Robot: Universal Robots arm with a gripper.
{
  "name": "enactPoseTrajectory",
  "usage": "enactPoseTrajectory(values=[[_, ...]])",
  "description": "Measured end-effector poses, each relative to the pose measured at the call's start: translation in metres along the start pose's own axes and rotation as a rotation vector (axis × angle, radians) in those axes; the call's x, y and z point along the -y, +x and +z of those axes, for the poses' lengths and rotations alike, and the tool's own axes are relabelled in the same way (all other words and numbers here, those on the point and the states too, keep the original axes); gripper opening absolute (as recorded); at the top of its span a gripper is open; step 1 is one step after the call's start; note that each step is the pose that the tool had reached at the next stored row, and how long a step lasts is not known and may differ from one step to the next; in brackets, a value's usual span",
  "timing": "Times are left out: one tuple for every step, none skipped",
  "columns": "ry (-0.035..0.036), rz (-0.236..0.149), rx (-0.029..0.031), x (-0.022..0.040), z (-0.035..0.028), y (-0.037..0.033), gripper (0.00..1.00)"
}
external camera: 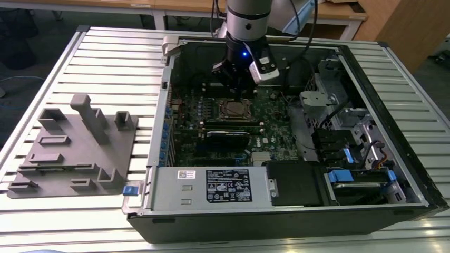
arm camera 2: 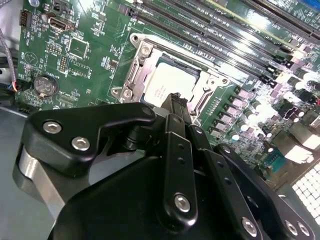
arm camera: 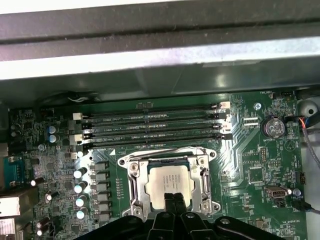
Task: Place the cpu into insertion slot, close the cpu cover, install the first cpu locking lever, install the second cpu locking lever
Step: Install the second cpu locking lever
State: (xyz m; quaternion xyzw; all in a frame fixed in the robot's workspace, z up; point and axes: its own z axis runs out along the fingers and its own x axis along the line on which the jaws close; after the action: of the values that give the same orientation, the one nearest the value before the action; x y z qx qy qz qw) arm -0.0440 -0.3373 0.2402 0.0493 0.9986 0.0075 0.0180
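Observation:
The cpu (arm camera: pixel 167 181), a silvery square chip, lies in the insertion slot (external camera: pixel 234 109) on the green motherboard (external camera: pixel 274 126). The cpu cover (arm camera: pixel 134 186), a silvery metal frame, lies flat around the chip, which shows through its window. In the second wrist view the cpu (arm camera 2: pixel 164 82) sits inside the cover (arm camera 2: pixel 134 70). My gripper (arm camera: pixel 173 199) hangs just above the chip's near edge with its black fingers pressed together and nothing between them. In the exterior view the gripper (external camera: pixel 241 94) stands over the socket's far side. I cannot tell whether the wire levers along the socket are latched.
Long black memory slots (arm camera: pixel 150 127) run beside the socket. A long black card (external camera: pixel 228 134) lies toward the case front. The power supply (external camera: pixel 211 187), drive bays (external camera: pixel 351 158) and case walls enclose the board. A grey fixture (external camera: pixel 77 147) lies on the table at the exterior view's left.

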Motion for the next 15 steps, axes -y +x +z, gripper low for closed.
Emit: enactPoseTrajectory(values=[[0.0000,0.000,0.0000,0.0018,0.0000,-0.0002,0.11],[0.0001,0.000,-0.0001,0.0041,-0.0001,-0.0004,0.11],[-0.0001,0.000,0.0001,0.0063,0.0000,-0.0006,0.11],[-0.0003,0.000,0.0001,0.0081,0.0000,-0.0008,0.11],[0.0000,0.000,0.0000,0.0103,-0.0001,-0.0010,0.11],[0.0000,0.000,0.0000,0.0128,-0.0001,-0.0013,0.11],[-0.0001,0.000,0.0000,0.0156,-0.0001,-0.0015,0.11],[-0.0001,0.000,0.0000,0.0186,-0.0002,-0.0018,0.11],[0.0000,0.000,0.0000,0.0214,-0.0002,-0.0021,0.11],[-0.0001,0.000,0.0000,0.0241,-0.0002,-0.0024,0.11],[-0.0001,0.000,0.0000,0.0264,-0.0002,-0.0026,0.11],[-0.0002,0.000,0.0001,0.0286,-0.0002,-0.0028,0.11],[-0.0002,0.000,0.0000,0.0303,-0.0002,-0.0030,0.11],[-0.0001,0.000,0.0000,0.0316,-0.0002,-0.0031,0.11],[-0.0001,0.000,0.0000,0.0324,-0.0002,-0.0032,0.11]])
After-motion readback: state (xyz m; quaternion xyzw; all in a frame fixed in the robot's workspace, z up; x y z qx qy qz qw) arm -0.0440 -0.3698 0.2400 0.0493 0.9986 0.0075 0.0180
